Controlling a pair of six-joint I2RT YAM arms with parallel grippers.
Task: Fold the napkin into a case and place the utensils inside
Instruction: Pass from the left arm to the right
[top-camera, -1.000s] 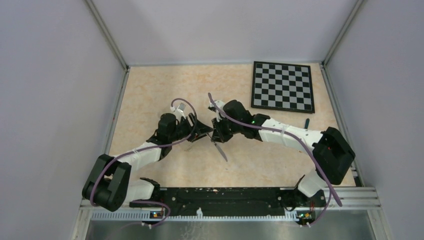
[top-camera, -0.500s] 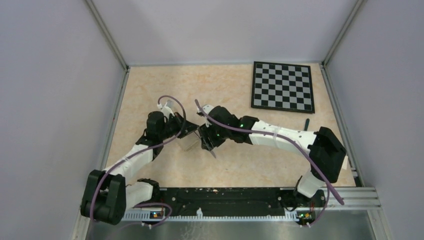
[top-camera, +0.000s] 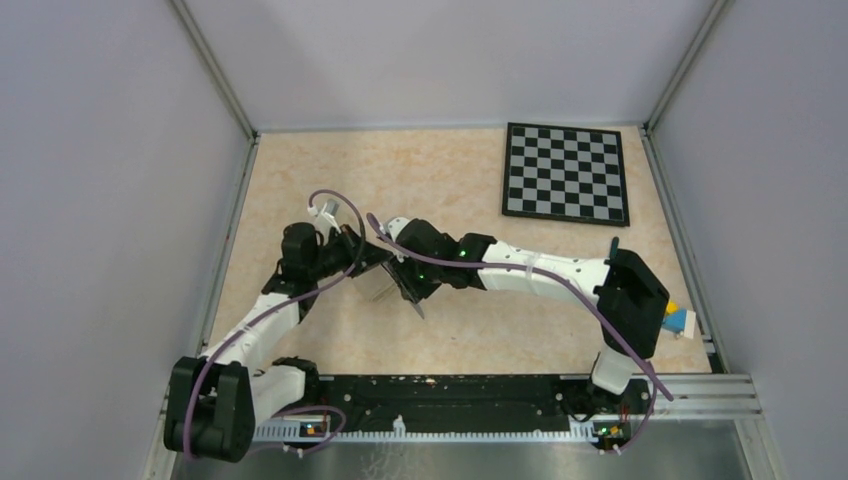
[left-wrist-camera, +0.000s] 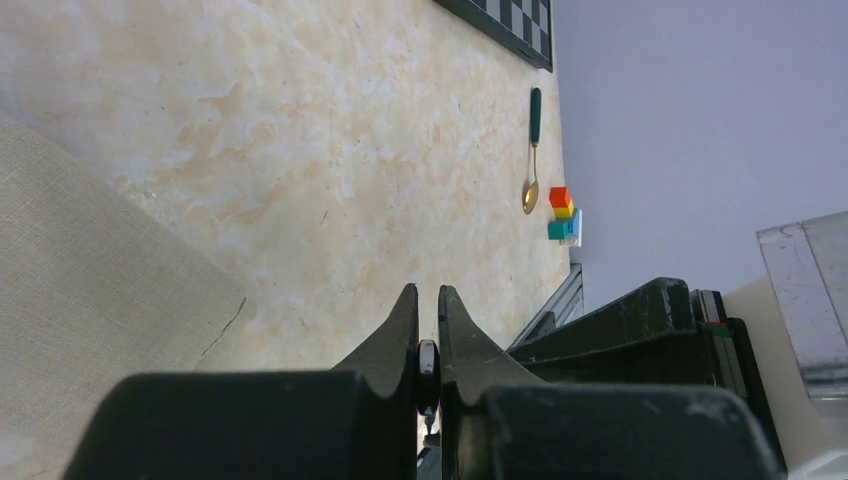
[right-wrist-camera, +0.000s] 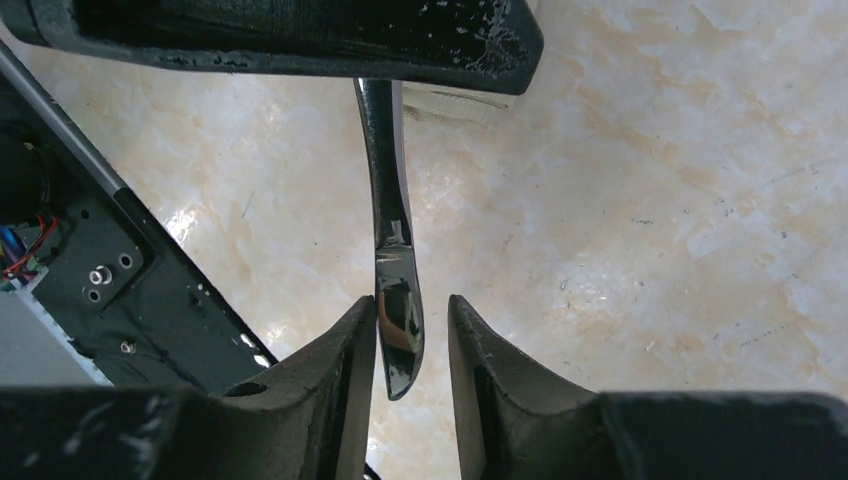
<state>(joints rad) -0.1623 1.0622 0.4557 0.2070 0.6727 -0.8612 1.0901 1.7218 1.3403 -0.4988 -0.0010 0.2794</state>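
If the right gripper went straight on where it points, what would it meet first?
Probably the tabletop: the left gripper's black finger crosses out of the way, over the far end of the knife between the right gripper's open jaws. Depth is unclear.

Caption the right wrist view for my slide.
Silver knife between the right gripper's parted fingers, far end clamped in the left gripper, above marbled tabletop.

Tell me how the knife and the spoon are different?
The knife is all shiny silver; the spoon has a gold bowl and dark handle. The knife sits between the fingers of the right gripper; the spoon lies on the table by coloured blocks. Both are long and slim.
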